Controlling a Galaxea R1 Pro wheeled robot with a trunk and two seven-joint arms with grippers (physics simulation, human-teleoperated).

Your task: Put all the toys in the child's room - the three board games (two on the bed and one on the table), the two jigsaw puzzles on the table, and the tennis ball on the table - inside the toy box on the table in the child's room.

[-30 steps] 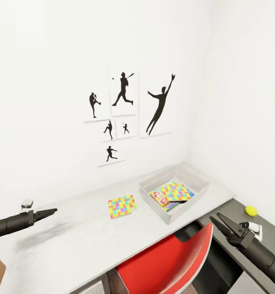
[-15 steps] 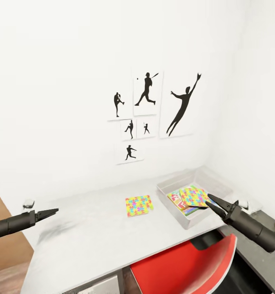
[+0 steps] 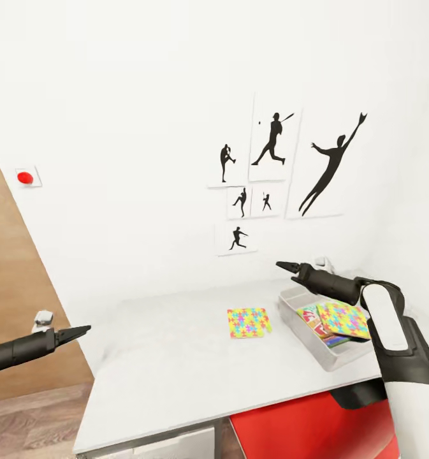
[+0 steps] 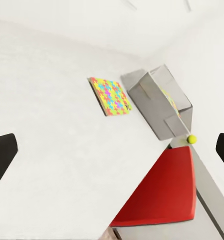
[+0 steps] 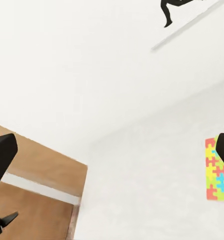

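Observation:
On the light-grey table (image 3: 163, 363) one jigsaw puzzle (image 3: 248, 322) lies flat, left of the toy box (image 3: 301, 328). The same jigsaw puzzle (image 4: 110, 96) shows beside the toy box (image 4: 159, 100) in the left wrist view. Inside the box a second puzzle (image 3: 343, 319) rests on colourful board games (image 3: 312, 313). My right gripper (image 3: 283, 264) hovers open above the box's far left corner, holding nothing; its fingers (image 5: 2, 155) stand wide apart. My left gripper (image 3: 83, 330) is open and empty off the table's left end. The tennis ball (image 4: 191, 139) sits right of the box. The bed is out of view.
A red chair (image 3: 310, 424) is tucked under the table's front edge. A brown wooden door (image 3: 23, 299) stands at the left, with a red wall button (image 3: 25, 178) beside it. Black sports-silhouette pictures (image 3: 271, 178) hang on the white wall behind the table.
The camera has turned left, so the scene has slid right. My right arm has risen from beside the chair and swung over the toy box. The left gripper keeps its pose.

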